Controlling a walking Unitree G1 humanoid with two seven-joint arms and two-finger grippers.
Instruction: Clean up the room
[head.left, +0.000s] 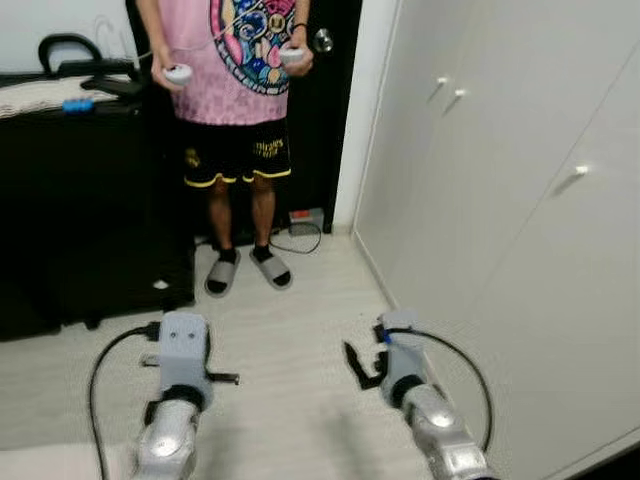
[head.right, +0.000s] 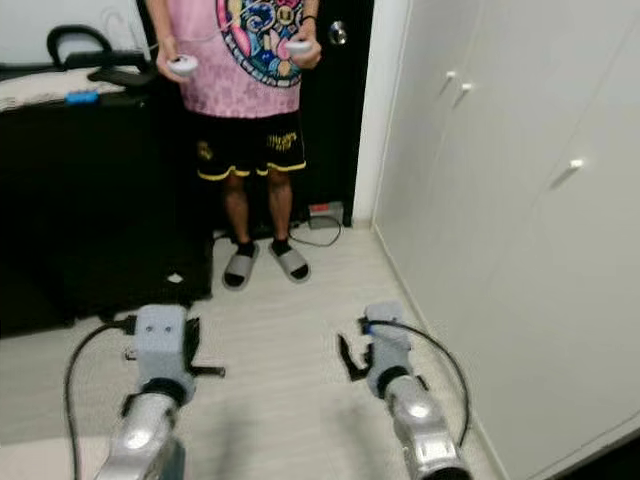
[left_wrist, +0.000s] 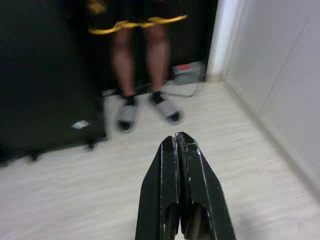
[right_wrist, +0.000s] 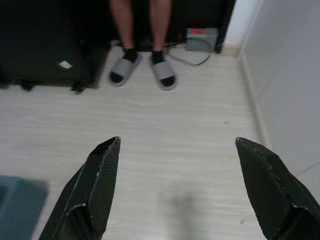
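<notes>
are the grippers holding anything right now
No. The left gripper is shut on nothing, and the right gripper is open with only floor between its fingers.

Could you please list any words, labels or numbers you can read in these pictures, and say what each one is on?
None can be read.
Yellow print on the person's black shorts: too small and blurred.
Round graphic on the pink shirt: no legible words.
White sticker on the black case: blurred.

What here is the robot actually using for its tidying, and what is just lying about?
Job in hand:
left gripper, shut, empty
right gripper, open, empty

Just about:
person in pink shirt
grey slippers, on the person's feet
black wheeled cabinet
white wardrobe doors
small grey box with cable
</notes>
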